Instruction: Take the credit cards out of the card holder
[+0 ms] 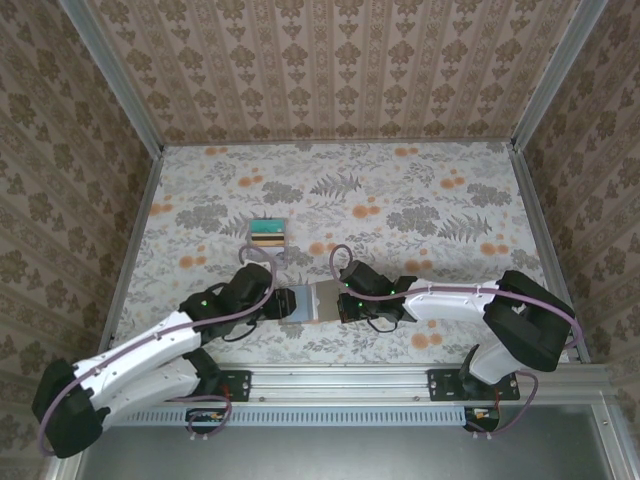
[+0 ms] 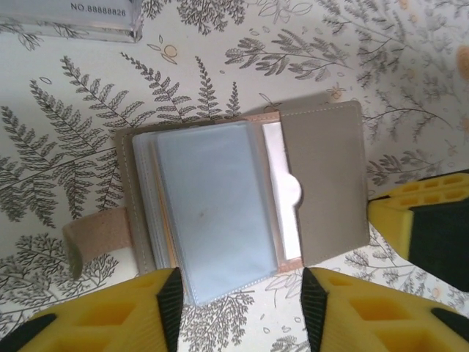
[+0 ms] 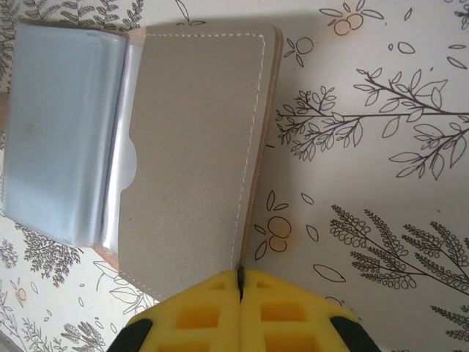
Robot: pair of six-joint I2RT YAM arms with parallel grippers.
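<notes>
The card holder (image 1: 308,300) lies open on the floral table between my two grippers. Its shiny pale grey-blue sleeves (image 2: 209,213) are fanned to the left and its grey inner cover (image 2: 326,183) lies flat to the right. A thin orange-tan edge (image 2: 165,246) shows between the sleeves; I cannot make out a whole credit card there. My left gripper (image 2: 242,312) is open at the sleeves' near edge, holding nothing. My right gripper (image 3: 239,282) is shut, its tips pinching the cover's (image 3: 190,154) outer edge.
A striped stack of teal, tan and dark cards (image 1: 267,234) sits farther back on the table in a clear case (image 2: 73,18). The holder's closing strap (image 2: 91,238) sticks out to the left. Patterned walls ring the table.
</notes>
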